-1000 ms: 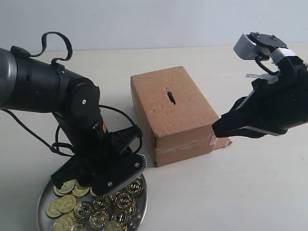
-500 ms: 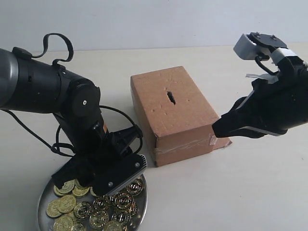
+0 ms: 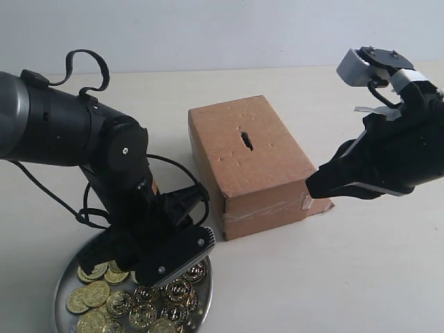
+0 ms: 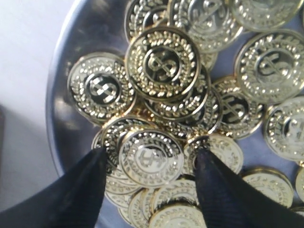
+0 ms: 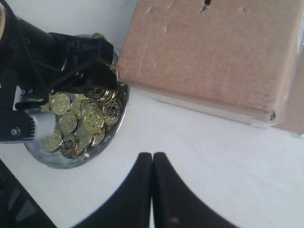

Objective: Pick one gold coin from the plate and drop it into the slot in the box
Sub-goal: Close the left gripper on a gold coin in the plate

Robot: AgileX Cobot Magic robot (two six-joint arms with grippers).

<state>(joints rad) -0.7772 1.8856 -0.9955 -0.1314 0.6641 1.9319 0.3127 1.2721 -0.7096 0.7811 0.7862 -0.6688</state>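
Presently left gripper [image 4: 151,153], parted and empty, straddles one gold coin [image 4: 151,164] on the plate [image 4: 59,114] for pinching. Right gripper [image 5: 152,159] closed, empty

This looks like a robotics lab bench to me: a bare cream tabletop [image 3: 361,277] runs to a blank pale wall [image 3: 208,28] at twelve o'clock. The props look staged: a taped cardboard box [image 3: 257,173] at centre, and a metal plate [image 3: 64,283] of gold coins [image 3: 94,293] at seven o'clock beneath my cabled left arm [image 3: 69,132].
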